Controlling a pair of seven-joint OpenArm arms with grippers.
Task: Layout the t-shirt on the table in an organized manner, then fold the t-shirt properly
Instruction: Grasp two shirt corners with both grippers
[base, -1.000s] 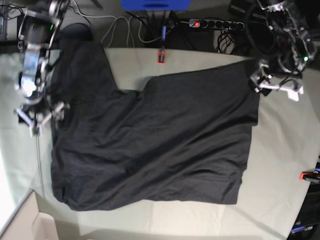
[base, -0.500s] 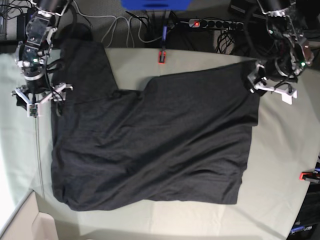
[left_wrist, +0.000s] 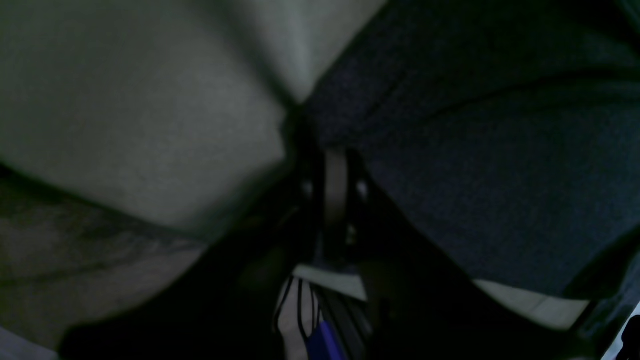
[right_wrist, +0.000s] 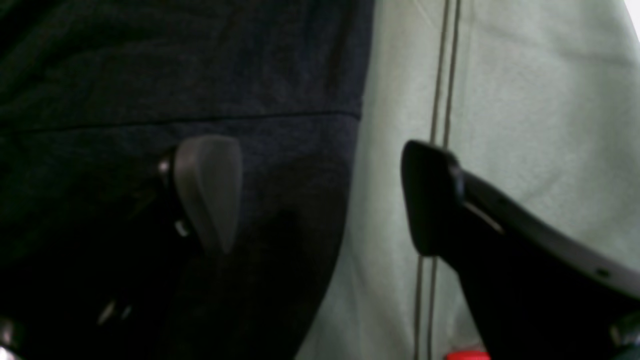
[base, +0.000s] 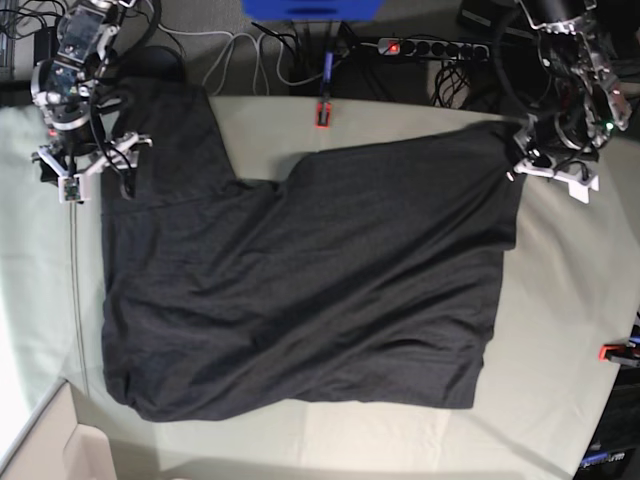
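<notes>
- The large charcoal-black fabric t-shirt (base: 300, 280) lies spread over most of the pale grey-green cloth-covered table (base: 570, 290), but crookedly: one part runs up to the far left corner, and the near hem sags in soft ripples.
- The left gripper (base: 548, 168), at the far right of the scene, has its jaws pinched together right at the shirt's far right corner. In its wrist view the dark cloth (left_wrist: 475, 165) runs straight into the closed jaws, so I judge it has that corner gripped.
- The right gripper (base: 92, 160), at the far left, stands wide open. From its own camera, one finger (right_wrist: 207, 190) is over the shirt (right_wrist: 175, 90) and the other over bare table (right_wrist: 500, 100), straddling the shirt's edge beside a hem seam. It holds nothing.
- To my eye the step in hand is getting both far corners held so the cloth can be drawn flat.
- Doing it well means the open gripper dropping low enough to catch the edge itself, not just brushing the top layer, and closing on a single thickness if it can.
- Once both sides are held, a gentle, even pull apart should take out the diagonal creases; a jerk on one side would only skew the shirt further.
- The thin dark cord (right_wrist: 440, 75) along the left edge of the table sits just beside the open finger and is best kept out of the bite.
</notes>
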